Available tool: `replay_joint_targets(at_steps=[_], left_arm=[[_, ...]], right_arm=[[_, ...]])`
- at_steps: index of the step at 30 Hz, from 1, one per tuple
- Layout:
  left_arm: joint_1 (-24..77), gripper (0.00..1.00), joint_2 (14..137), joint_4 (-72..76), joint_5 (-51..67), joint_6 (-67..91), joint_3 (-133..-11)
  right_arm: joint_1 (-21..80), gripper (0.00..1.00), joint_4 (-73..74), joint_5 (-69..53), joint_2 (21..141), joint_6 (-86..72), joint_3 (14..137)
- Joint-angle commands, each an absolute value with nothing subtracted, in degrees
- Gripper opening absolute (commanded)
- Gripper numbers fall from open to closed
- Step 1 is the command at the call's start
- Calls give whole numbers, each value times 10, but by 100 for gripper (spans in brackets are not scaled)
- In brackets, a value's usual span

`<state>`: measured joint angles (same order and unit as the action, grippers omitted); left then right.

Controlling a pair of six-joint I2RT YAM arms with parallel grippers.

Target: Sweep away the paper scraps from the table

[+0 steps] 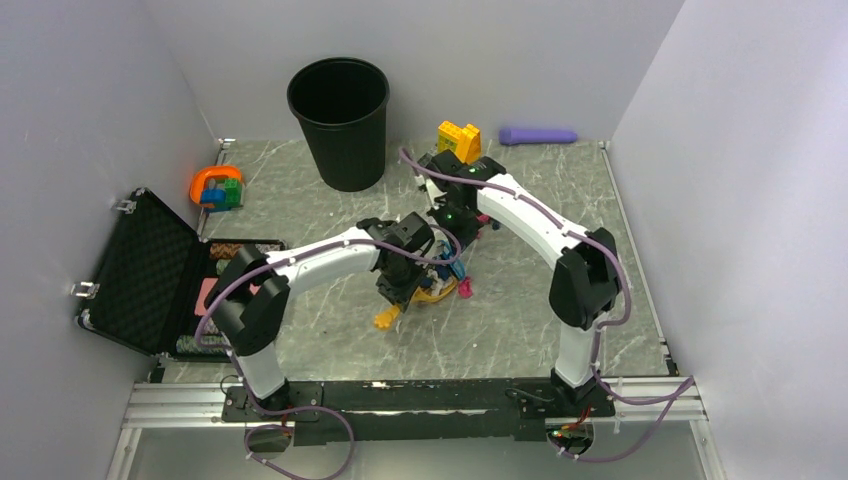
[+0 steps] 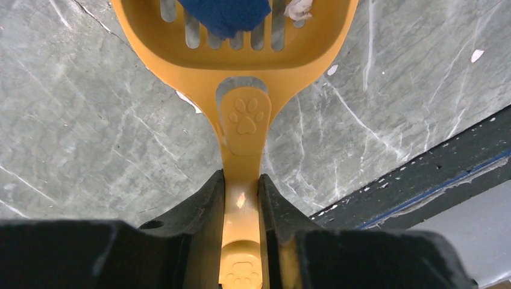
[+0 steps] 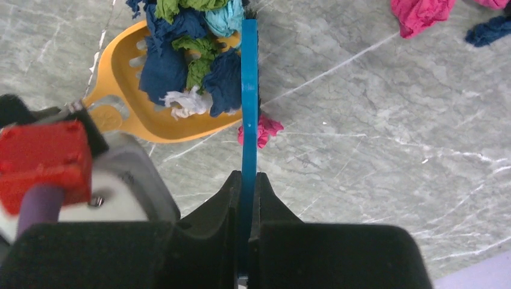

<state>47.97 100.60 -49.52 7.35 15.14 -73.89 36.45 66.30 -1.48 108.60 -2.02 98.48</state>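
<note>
My left gripper point(image 2: 241, 180) is shut on the handle of a yellow-orange slotted scoop point(image 2: 244, 120), which lies low over the table point(image 1: 310, 335). My right gripper point(image 3: 247, 177) is shut on a thin blue brush point(image 3: 249, 90) set against the scoop's open side. Several paper scraps point(image 3: 193, 66), dark blue, green, teal and white, are piled in the scoop point(image 3: 163, 126). One pink scrap point(image 3: 260, 131) lies on the table beside the brush. A bigger pink wad point(image 3: 419, 13) and a dark blue one point(image 3: 491, 30) lie further off. In the top view both grippers meet at mid-table around the scoop point(image 1: 432, 292).
A black bin point(image 1: 340, 120) stands at the back. A yellow-orange brick build point(image 1: 459, 140) and a purple object point(image 1: 538, 134) lie at the back right. An orange toy point(image 1: 216, 188), an open black case point(image 1: 140, 270) and poker chips point(image 1: 240, 248) are on the left. A metal rail point(image 1: 420, 395) edges the front.
</note>
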Motion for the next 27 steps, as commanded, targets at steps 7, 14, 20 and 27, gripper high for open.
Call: replay_joint_targets(at_steps=[7,14,20,27], left_arm=[[483,20,891,-410,21,135,-690],[484,20,847,-423,18,129,-704],[482,19,850,-485,2,126,-790],[444,19,875,-541,10,140,-916]], right_arm=[[357,0,623,51,969,-83,978],[333,0,617,213,934,-149,960],[321,0,609,344,892,-228,924],[309,0,611,373,876,-282,906]])
